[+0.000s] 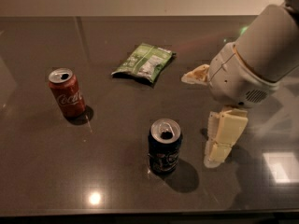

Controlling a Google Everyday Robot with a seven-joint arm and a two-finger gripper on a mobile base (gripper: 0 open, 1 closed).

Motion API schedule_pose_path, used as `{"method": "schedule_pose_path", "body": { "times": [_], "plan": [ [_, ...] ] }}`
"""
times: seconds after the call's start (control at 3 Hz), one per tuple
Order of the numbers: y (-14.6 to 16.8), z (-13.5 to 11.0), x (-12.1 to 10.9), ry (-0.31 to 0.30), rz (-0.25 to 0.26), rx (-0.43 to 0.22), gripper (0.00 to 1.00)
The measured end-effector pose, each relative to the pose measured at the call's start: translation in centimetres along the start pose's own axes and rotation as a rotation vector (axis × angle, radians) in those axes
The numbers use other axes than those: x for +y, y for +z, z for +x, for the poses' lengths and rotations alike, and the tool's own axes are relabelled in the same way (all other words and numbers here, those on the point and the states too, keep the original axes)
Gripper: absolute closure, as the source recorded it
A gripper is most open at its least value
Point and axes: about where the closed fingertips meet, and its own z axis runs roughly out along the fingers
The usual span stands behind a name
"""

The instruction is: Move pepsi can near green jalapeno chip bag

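The pepsi can (164,146), dark blue with a silver top, stands upright on the dark table near the front middle. The green jalapeno chip bag (145,62) lies flat further back, a little left of the can. My gripper (201,120) hangs at the right on a large white arm, just right of the pepsi can and apart from it. Its cream fingers are spread: one finger (223,139) points down beside the can, the other (196,74) sticks out left, near the bag's right side. It holds nothing.
A red Coca-Cola can (67,93) stands upright at the left. The glossy dark table (117,181) reflects ceiling lights. Its front edge runs along the bottom of the view.
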Motion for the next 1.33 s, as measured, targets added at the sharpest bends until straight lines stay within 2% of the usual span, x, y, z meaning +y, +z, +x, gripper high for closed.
{"method": "schedule_pose_path", "body": {
  "times": [0.33,1.0,1.33],
  "plan": [
    [1.9,-1.8,0.7,-0.032,-0.053,-0.047,0.0],
    [3.9,-4.0,1.7,-0.068,-0.117,-0.116,0.0],
    [4.3,-4.7,2.1,-0.076,-0.137,-0.142,0.18]
  ]
}}
